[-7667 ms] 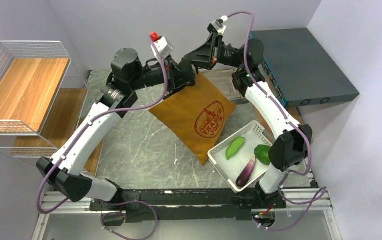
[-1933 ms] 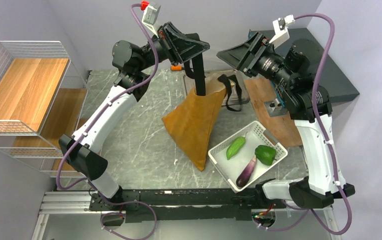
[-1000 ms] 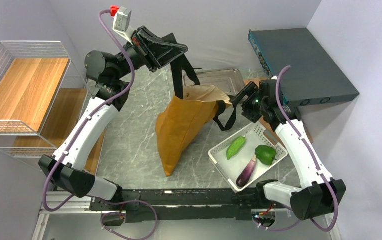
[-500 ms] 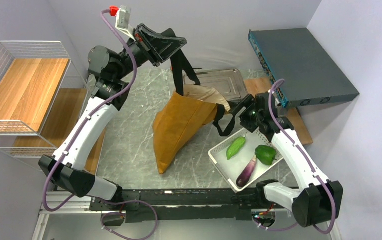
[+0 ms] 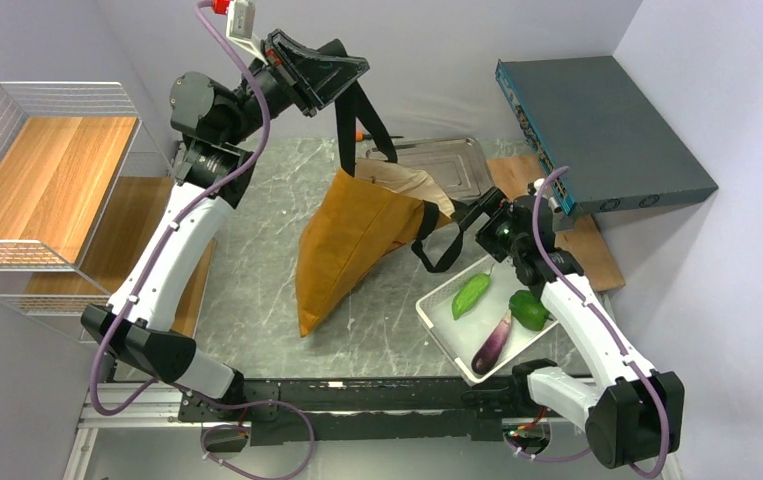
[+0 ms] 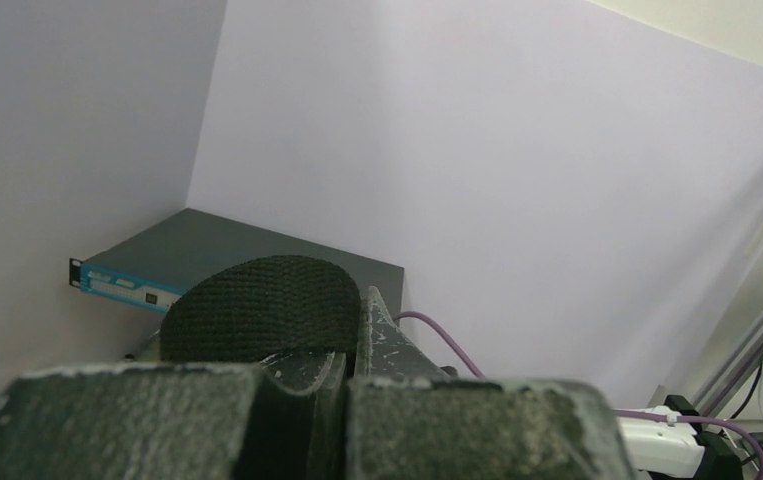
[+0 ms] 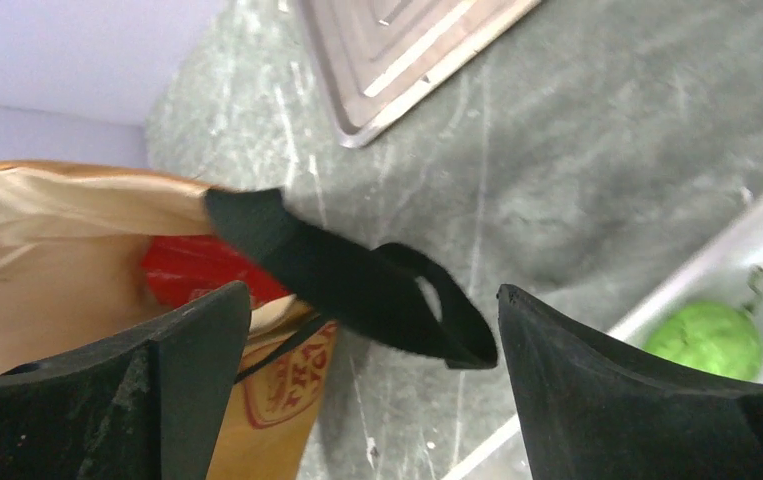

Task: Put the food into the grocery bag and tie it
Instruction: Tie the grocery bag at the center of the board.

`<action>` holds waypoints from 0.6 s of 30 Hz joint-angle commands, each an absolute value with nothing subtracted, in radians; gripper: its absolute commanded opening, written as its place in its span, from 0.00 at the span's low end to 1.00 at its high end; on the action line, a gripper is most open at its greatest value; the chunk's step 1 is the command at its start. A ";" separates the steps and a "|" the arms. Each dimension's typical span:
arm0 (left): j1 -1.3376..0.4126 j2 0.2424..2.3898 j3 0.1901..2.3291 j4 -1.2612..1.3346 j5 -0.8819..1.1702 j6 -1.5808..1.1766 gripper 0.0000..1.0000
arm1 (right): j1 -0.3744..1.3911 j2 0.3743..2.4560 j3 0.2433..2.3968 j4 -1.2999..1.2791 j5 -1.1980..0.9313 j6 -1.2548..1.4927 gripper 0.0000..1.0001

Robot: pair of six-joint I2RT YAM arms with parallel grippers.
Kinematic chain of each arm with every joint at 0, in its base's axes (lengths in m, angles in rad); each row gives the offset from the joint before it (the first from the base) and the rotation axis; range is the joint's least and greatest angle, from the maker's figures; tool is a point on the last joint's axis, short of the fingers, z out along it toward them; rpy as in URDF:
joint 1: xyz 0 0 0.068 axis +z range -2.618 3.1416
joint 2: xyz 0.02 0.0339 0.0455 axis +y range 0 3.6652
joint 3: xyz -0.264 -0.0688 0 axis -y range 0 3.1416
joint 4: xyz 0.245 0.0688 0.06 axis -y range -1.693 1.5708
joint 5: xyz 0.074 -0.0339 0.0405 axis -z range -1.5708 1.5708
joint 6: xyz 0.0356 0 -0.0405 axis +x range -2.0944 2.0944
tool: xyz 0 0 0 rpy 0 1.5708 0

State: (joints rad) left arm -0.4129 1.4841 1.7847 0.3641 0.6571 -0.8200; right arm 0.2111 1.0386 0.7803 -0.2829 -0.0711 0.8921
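The mustard grocery bag hangs tilted from one black strap, its bottom corner on the table. My left gripper is high above it, shut on that strap. The bag's mouth gapes toward the right, showing cream lining and a red food packet inside. The second strap loop droops from the mouth. My right gripper is open, with that loop between its fingers and not pinched. From above, the right gripper sits just right of the bag's mouth.
A white basket at the front right holds a light green vegetable, a dark green pepper and a purple eggplant. A metal tray lies behind the bag. A dark flat box is back right, a wire shelf at left.
My left gripper has drawn the strap a little up and left, and the bag's bottom has slid left. My right gripper has opened around the loose strap loop.
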 commanded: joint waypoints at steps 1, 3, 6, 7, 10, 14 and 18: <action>-0.399 1.422 1.862 0.452 0.572 -0.769 0.00 | 0.211 1.014 0.788 -0.009 -0.156 0.865 0.96; -0.396 1.411 1.840 0.451 0.564 -0.765 0.00 | 0.211 1.036 0.844 0.022 -0.193 0.854 0.99; -0.392 1.402 1.817 0.463 0.541 -0.767 0.00 | 0.211 1.065 0.918 0.004 -0.214 0.829 1.00; -0.390 1.403 1.818 0.464 0.535 -0.766 0.00 | 0.211 1.071 0.929 0.003 -0.208 0.825 1.00; -0.388 1.416 1.845 0.450 0.505 -0.751 0.00 | 0.211 1.059 0.900 -0.009 -0.173 0.819 0.99; -0.385 1.433 1.888 0.429 0.490 -0.733 0.00 | 0.210 1.059 0.854 -0.006 -0.143 0.794 0.93; -0.380 1.443 1.912 0.423 0.504 -0.737 0.00 | 0.209 1.104 0.816 0.048 -0.141 0.798 0.90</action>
